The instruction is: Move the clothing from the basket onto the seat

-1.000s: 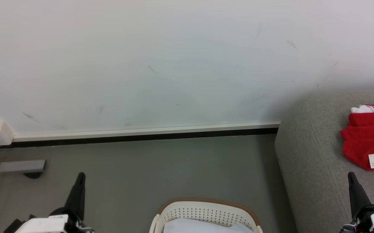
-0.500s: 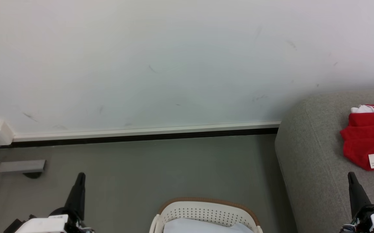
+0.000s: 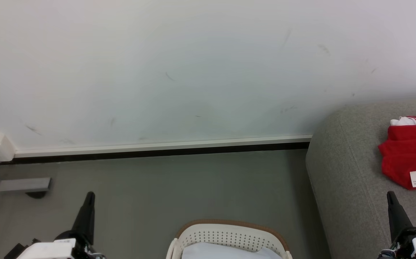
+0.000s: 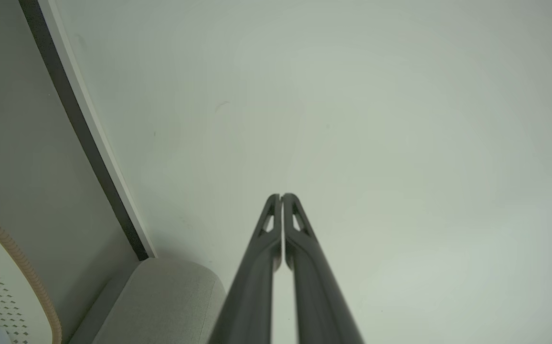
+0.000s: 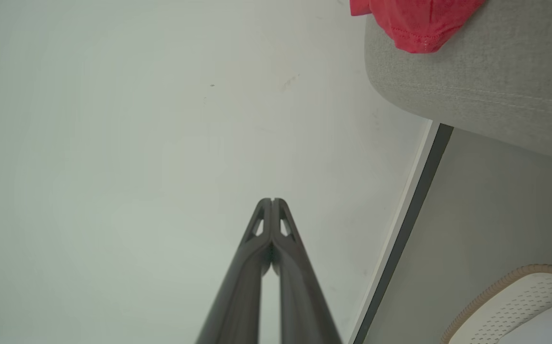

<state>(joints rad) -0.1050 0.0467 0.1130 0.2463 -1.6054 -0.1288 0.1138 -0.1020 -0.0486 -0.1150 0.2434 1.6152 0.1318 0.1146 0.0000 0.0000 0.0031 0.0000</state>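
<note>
Left gripper (image 4: 281,195), right gripper (image 5: 272,199): closed, seemingly empty.

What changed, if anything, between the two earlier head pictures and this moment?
Nothing visibly changed. The left gripper and the right gripper are shut and empty, each where it was. The red jersey lies as before on the grey sofa, and the laundry basket has not shifted.

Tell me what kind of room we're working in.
Likely an indoor living-room-style corner: a grey sofa with a red jersey on it, a laundry basket on the grey floor, a scuffed white wall.
</note>
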